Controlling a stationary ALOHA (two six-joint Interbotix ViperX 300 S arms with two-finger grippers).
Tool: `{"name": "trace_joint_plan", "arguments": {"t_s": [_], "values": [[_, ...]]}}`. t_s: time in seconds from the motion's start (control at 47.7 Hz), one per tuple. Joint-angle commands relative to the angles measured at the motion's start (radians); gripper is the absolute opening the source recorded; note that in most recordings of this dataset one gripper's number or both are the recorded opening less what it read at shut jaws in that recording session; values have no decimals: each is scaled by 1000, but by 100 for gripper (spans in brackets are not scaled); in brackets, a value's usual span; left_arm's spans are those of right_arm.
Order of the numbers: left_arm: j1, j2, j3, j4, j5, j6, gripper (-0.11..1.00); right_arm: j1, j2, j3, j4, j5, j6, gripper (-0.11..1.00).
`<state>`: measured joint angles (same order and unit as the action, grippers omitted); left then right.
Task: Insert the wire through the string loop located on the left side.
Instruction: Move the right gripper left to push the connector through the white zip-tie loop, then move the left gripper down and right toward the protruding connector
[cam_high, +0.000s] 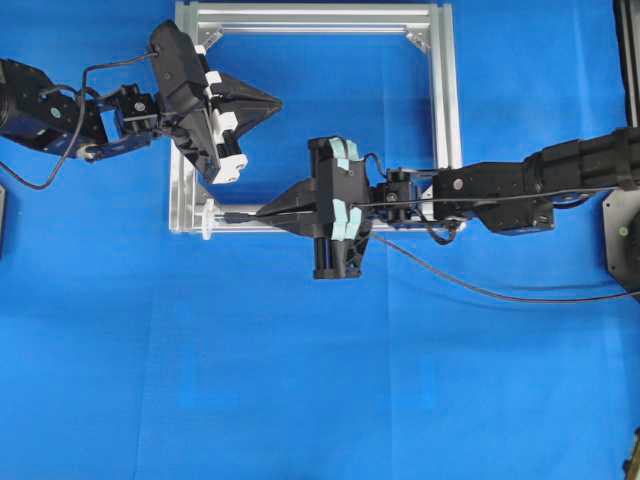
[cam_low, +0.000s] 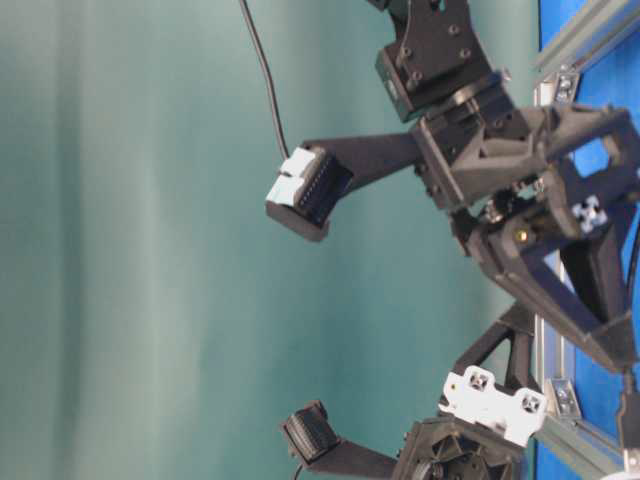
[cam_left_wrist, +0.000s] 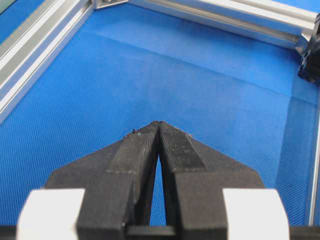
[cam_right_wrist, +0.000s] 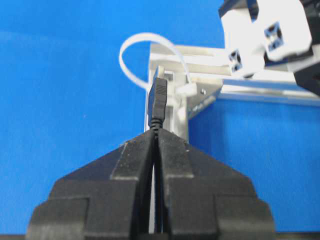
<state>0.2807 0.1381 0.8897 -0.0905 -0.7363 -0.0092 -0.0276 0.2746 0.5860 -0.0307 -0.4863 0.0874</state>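
Wire (cam_right_wrist: 159, 102) plug, lengthwise along frame (cam_high: 445, 100) rail, pointing at string loop (cam_right_wrist: 142, 45).

Desk cloth (cam_left_wrist: 200, 90) I work over: blue woven fabric, matt, fine-textured. Frame (cam_high: 445, 110): brushed silver aluminium, slightly shiny. Jaws: matt black plastic, ribbed (layered-looking) faces. String loop (cam_right_wrist: 131, 47): smooth white. Wire (cam_right_wrist: 158, 102) plug: black moulded plastic.

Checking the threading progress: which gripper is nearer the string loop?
Right. The right gripper, shut on the wire, sits just before the string loop; the left gripper hangs shut and empty over the frame's interior.
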Motion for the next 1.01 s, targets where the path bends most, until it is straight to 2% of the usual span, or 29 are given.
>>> {"name": "trace_joint_plan", "arguments": {"t_s": [0.0,0.524,0.985], "values": [[0,-34,-6,2,-11,0,0,5,-3,-43,2,-5,2,0],[0,-35,-3,2,-11,0,0,3,132,-238,0,20,2,0],[0,-40,0,3,-11,0,0,3,147,-249,0,25,2,0]]}}
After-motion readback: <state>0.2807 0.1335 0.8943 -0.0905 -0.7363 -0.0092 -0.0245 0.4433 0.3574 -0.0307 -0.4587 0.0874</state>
